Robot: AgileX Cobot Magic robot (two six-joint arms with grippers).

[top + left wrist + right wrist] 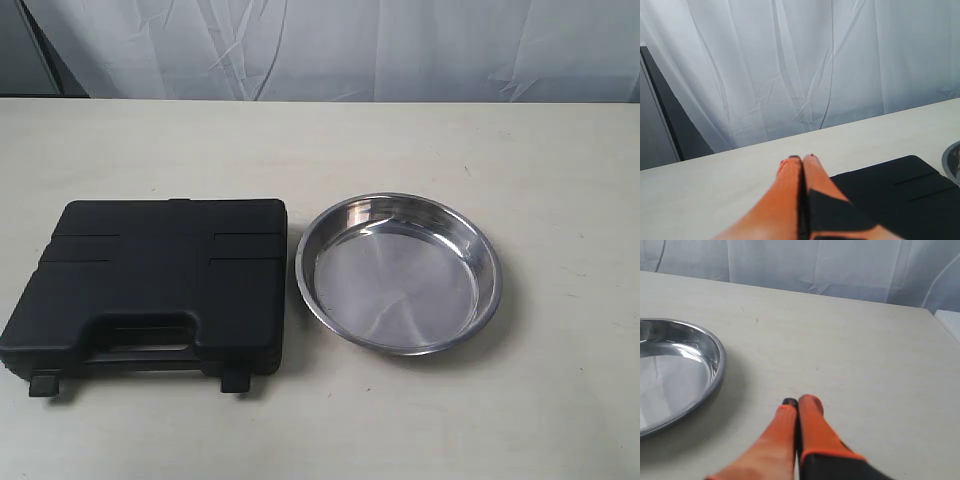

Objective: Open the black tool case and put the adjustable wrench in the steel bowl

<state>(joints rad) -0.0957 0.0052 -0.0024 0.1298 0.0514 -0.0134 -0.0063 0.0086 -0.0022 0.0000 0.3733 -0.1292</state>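
Beige table (560,400), white curtain (350,40) behind, left tool (802,159) and right tool (797,401) closed, empty

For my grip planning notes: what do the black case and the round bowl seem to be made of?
The black tool case looks like moulded plastic with a matte finish: dull, soft highlights, pressed ribs and a cut-out handle. The steel bowl looks like polished metal, probably steel: its inside mirrors the light and its rolled rim glints.
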